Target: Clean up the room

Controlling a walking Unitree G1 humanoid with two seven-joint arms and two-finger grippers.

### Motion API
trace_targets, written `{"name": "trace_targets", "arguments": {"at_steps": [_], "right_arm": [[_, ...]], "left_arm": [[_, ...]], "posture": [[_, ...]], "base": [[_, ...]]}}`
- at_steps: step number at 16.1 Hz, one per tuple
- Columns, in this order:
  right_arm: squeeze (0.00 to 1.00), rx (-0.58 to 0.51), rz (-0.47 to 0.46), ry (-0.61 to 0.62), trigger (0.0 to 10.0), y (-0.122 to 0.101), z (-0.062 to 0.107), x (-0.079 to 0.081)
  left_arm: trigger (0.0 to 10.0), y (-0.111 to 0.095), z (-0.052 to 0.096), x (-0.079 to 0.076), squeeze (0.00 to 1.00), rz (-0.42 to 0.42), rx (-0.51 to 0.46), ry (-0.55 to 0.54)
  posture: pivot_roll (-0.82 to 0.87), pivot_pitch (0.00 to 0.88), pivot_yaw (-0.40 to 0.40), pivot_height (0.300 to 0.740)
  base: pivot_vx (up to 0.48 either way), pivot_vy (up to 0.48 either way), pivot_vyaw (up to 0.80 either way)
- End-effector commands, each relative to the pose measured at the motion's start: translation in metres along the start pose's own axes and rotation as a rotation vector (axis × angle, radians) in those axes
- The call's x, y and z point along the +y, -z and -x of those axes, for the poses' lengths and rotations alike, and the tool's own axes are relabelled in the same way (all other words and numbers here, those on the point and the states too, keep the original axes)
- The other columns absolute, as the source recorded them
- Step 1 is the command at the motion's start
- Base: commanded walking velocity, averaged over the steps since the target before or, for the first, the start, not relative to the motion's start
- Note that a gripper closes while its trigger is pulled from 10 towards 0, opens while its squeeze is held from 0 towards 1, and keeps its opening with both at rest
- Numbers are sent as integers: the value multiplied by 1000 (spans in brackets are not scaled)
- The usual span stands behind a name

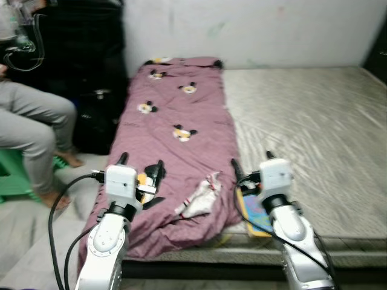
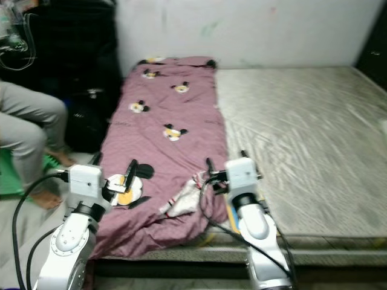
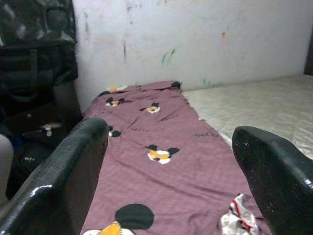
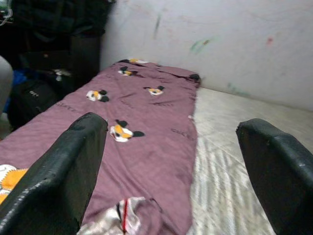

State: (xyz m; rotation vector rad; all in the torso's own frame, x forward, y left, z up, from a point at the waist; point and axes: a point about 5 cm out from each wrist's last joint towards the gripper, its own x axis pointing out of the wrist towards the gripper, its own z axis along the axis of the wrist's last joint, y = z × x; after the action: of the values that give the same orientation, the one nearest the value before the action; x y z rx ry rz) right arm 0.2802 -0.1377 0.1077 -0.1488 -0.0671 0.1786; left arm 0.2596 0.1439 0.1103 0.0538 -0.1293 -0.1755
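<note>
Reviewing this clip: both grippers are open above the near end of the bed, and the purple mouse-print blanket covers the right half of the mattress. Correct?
Not quite. The left eye view shows the purple blanket on the left half; the mattress is bare on the right. The left gripper and right gripper are indeed open there.

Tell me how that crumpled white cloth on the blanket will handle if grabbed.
The cloth looks wrinkled and bunched, so probably floppy and light. It lies loose on the blanket, so a pinch may catch blanket folds too. Likely unbreakable.
</note>
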Motion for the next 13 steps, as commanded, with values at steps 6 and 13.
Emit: {"name": "trace_targets", "arguments": {"at_steps": [6,13], "right_arm": [[0,-18,-18,-26,10000,-4,-4,9],[0,-16,-16,-33,10000,-4,-3,10]], "left_arm": [[10000,2,1,8,0,-29,22,-33],[10000,2,1,10,0,-40,32,-53]], "posture": [[-46,0,14,740],[-43,0,13,740]], "base": [[87,0,0],[0,-130,244]]}}
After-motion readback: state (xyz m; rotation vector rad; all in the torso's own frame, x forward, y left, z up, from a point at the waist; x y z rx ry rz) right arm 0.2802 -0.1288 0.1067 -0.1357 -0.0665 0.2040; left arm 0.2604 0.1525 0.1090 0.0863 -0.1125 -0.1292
